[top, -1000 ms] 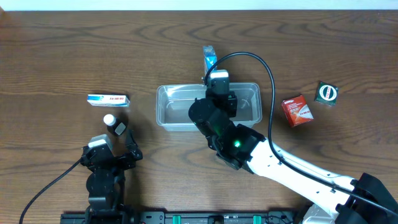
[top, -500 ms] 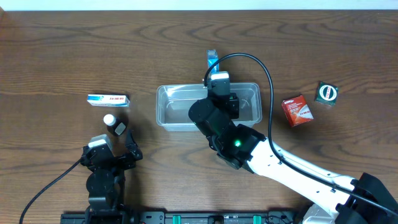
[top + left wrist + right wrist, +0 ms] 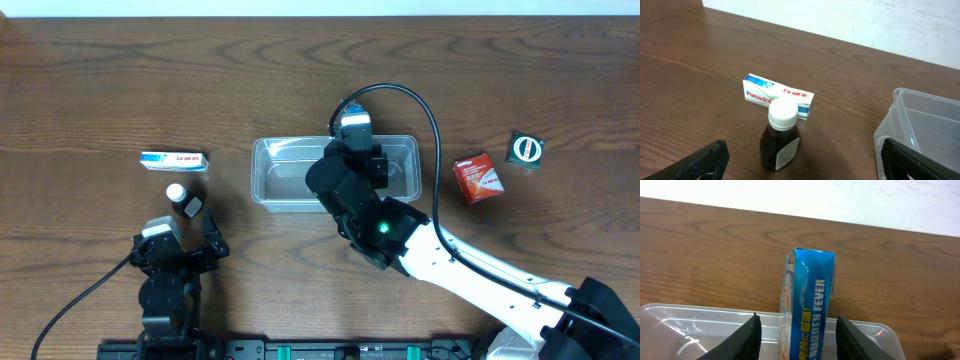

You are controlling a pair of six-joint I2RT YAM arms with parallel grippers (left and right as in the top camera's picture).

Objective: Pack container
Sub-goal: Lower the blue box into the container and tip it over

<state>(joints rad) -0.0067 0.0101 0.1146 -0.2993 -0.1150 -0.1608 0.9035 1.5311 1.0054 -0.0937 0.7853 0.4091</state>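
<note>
The clear container [image 3: 275, 172] lies mid-table. In the right wrist view its far rim [image 3: 690, 311] runs across the bottom. A blue box [image 3: 809, 305] marked "SUDDEN FEVER" stands on end there. Its lower part is in front of the clear far wall and its top rises above the rim. My right gripper [image 3: 800, 342] is open around the box, with a gap showing on each side. From overhead, the right wrist hides most of the box. My left gripper [image 3: 802, 170] is open and empty near the table's front left, just short of a brown bottle [image 3: 780, 145].
A white Panadol box [image 3: 173, 159] lies at the left, with the white-capped brown bottle [image 3: 183, 200] in front of it. A red box [image 3: 478, 178] and a dark green packet [image 3: 526, 149] lie right of the container. The container's corner [image 3: 920, 115] shows in the left wrist view.
My right gripper's jaws have parted from the blue box. The box, seen beyond the container's far rim from overhead before, is now mostly hidden under the wrist. The left arm is still.
</note>
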